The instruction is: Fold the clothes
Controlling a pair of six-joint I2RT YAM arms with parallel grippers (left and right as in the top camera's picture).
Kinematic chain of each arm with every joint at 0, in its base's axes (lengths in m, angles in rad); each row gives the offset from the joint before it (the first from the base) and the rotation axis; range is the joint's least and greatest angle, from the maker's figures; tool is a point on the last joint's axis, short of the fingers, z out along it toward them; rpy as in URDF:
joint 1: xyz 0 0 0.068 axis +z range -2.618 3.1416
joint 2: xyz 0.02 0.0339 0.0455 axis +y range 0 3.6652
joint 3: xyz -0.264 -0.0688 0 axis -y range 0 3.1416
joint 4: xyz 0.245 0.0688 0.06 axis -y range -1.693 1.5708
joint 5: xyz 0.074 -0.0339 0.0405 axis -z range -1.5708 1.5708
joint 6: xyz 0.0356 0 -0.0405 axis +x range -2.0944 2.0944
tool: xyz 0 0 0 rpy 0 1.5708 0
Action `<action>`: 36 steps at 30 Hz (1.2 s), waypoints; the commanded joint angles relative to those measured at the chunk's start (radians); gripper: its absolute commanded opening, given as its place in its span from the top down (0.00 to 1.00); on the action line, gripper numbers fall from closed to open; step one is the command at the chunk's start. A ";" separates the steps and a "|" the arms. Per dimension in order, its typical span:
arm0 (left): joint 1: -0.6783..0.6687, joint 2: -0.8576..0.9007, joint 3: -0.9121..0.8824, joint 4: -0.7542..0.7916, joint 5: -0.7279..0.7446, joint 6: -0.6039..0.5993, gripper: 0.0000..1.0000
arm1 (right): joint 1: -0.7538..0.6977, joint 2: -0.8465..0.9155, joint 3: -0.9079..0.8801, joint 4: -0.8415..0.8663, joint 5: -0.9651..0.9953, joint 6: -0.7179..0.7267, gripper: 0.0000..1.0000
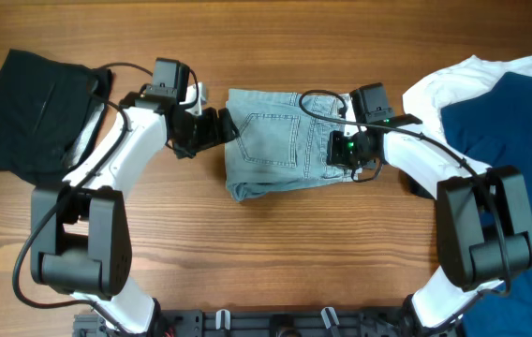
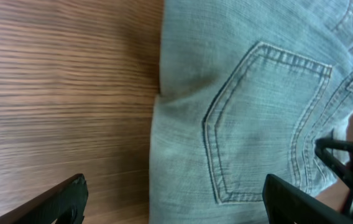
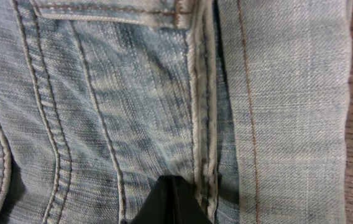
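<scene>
Overhead: denim shorts (image 1: pixel 275 140), folded, flat on the table (image 1: pixel 275 262). Left gripper (image 1: pixel 219 127) at the shorts' left edge; right gripper (image 1: pixel 345 150) over their right part. Black garment (image 1: pixel 32 108) well left of the shorts; white garment (image 1: pixel 467 75) and navy garment (image 1: pixel 509 131) to their right.

Left wrist: fingers (image 2: pixel 64 198) spread wide, empty, over the shorts' edge near a patch pocket (image 2: pixel 263 118).

Right wrist: fingertips (image 3: pixel 171 202) closed together, against the shorts beside a stitched seam (image 3: pixel 201 93); whether cloth is pinched cannot be told.

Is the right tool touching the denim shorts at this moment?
Touching. The right wrist view shows the right tool shut, its tips pressed into the denim shorts beside the raised seam, with the fabric puckering toward them.
</scene>
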 commanded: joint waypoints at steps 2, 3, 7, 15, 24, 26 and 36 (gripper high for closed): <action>-0.021 0.052 -0.051 0.062 0.066 0.032 0.08 | 0.005 0.097 -0.026 -0.005 0.059 0.028 0.96; -0.028 0.067 -0.054 0.080 0.079 0.033 0.08 | 0.005 0.097 -0.026 -0.002 0.059 0.027 0.95; -0.060 0.140 -0.054 0.153 0.106 0.028 0.07 | 0.005 0.097 -0.026 0.015 0.059 0.028 0.96; -0.090 0.254 -0.054 0.225 0.235 -0.014 0.27 | 0.007 0.097 -0.026 0.028 0.058 0.025 0.96; -0.079 0.251 -0.051 0.263 0.338 -0.026 0.96 | -0.004 0.069 -0.017 -0.040 0.059 0.041 0.96; -0.061 0.241 -0.045 0.250 0.338 -0.026 0.96 | -0.013 0.035 -0.009 -0.080 0.059 0.040 0.96; 0.256 -0.017 0.208 0.037 0.341 0.027 0.96 | -0.041 -0.327 0.002 -0.129 0.059 0.047 0.96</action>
